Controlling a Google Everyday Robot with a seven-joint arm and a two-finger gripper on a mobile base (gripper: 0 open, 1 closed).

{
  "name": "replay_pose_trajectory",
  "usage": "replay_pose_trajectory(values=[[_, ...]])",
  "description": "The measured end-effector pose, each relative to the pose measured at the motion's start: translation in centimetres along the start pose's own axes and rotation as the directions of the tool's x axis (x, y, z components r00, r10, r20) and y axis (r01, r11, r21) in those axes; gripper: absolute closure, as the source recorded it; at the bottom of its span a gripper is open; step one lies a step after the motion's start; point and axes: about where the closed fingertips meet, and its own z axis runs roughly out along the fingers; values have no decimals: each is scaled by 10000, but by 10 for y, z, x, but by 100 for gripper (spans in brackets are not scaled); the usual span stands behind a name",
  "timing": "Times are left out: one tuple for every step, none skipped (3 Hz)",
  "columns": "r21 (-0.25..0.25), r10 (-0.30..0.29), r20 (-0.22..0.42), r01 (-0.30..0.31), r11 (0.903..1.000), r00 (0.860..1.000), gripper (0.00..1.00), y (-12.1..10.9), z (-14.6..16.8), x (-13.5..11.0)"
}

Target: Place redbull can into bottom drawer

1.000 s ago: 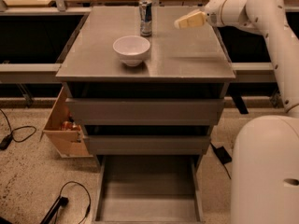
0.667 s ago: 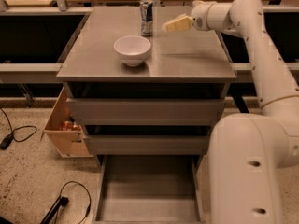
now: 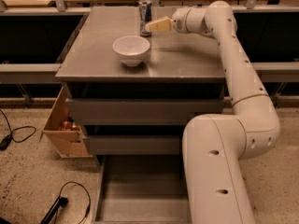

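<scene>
The redbull can (image 3: pixel 144 14) stands upright at the back of the grey cabinet top (image 3: pixel 187 55), behind the white bowl (image 3: pixel 131 50). My gripper (image 3: pixel 152 25) reaches in from the right and its tan fingertips are right at the can's right side, in front of its lower half. The bottom drawer (image 3: pixel 140 190) is pulled out at the foot of the cabinet, its flat grey floor showing; my arm's base covers its right part.
A tan wooden box (image 3: pixel 63 125) hangs open at the cabinet's left side. Two grey drawers (image 3: pixel 140 111) sit slightly out above the bottom one. Black cables (image 3: pixel 18 134) lie on the speckled floor at left. Wooden tables stand behind.
My gripper has moved left across the cabinet top, from well right of the can to right beside it. The can and bowl have not moved.
</scene>
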Motion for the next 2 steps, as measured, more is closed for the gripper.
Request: replay_pose_trajectory(values=[[468, 364, 125, -370, 9982, 9993, 0, 0, 28, -4], [576, 586, 677, -626, 9964, 9960, 0, 10, 61, -12]])
